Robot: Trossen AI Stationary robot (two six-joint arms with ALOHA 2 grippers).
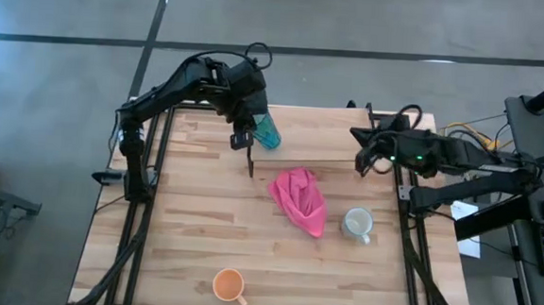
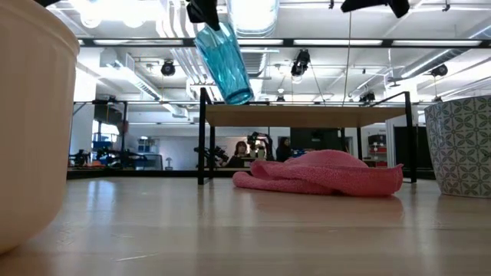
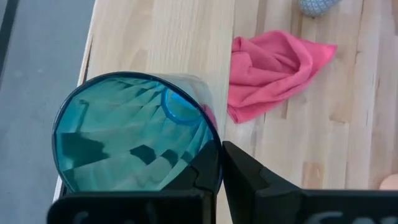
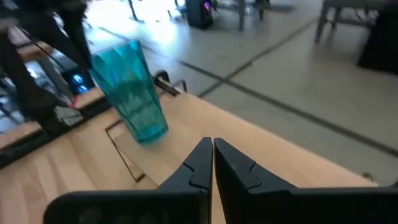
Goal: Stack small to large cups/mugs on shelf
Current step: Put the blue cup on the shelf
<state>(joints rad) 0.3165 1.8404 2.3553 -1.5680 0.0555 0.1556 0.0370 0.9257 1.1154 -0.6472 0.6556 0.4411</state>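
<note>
My left gripper (image 1: 244, 138) holds the translucent teal tumbler (image 1: 268, 131) over the left end of the light-wood shelf (image 1: 334, 137). In the low view the tumbler (image 2: 226, 57) tilts, its base close above the shelf board (image 2: 307, 115). I cannot tell whether it touches. My right gripper (image 4: 212, 146) is shut and touches nothing, hovering by the shelf's right end (image 1: 359, 164). The white mug (image 1: 358, 222) stands on its base on the tabletop to the right, the orange mug (image 1: 230, 284) near the near edge. My left gripper (image 3: 217, 163) has the tumbler by its rim (image 3: 210, 163), pinching the wall with one finger inside the mouth and one finger (image 3: 249, 180) outside. It comes from above, slanting. The tumbler hangs tilted below the fingers, its base (image 2: 238, 96) lowest, just above the shelf.
A crumpled pink cloth (image 1: 298, 200) lies on the tabletop just in front of the shelf, between the two arms. The shelf's thin black legs (image 2: 202, 138) stand at its corners. Bare wood shows on the table's left half (image 1: 183, 213).
</note>
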